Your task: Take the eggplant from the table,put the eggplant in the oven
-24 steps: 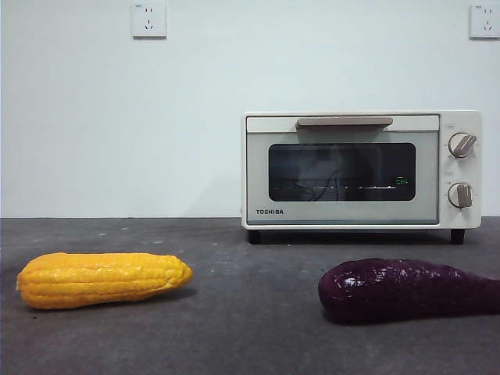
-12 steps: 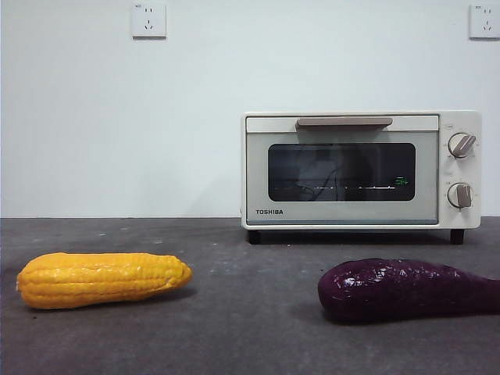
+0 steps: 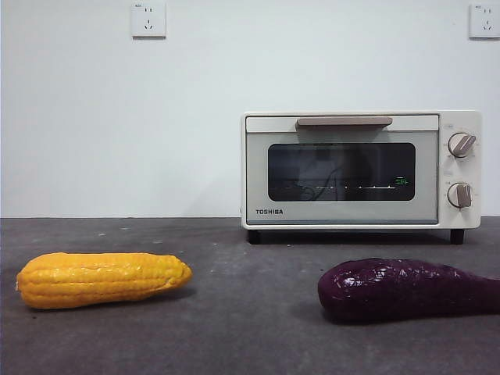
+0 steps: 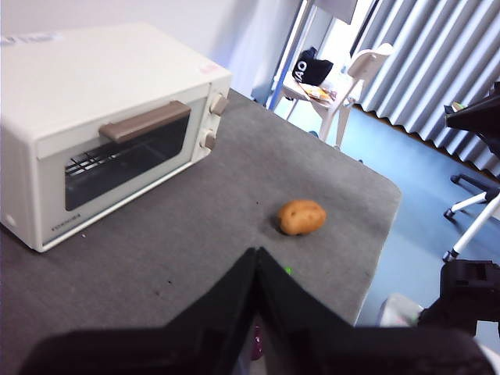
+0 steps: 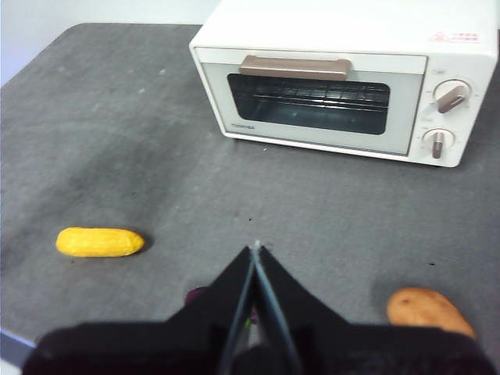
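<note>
A yellow corn cob (image 3: pixel 101 279) lies on its side at the left of the dark grey counter (image 3: pixel 250 328), well apart from everything else. High on the white wall behind are two sockets (image 3: pixel 148 20), their print too small to read. Further right, at the back of the counter, stands the cream oven (image 3: pixel 361 169), door closed, with TOSHIBA in dark letters at the door's lower left corner, a small green light showing through the glass, and a red and white sticker on top that I cannot read. In front of it the eggplant (image 3: pixel 406 290) lies on the counter, fat end toward the corn. A brown potato (image 5: pixel 426 308) rests near the counter's right end. Both arms hang high above: the left tool (image 4: pixel 256 258) and right tool (image 5: pixel 255 250) each have their jaws pressed together, holding nothing.
</note>
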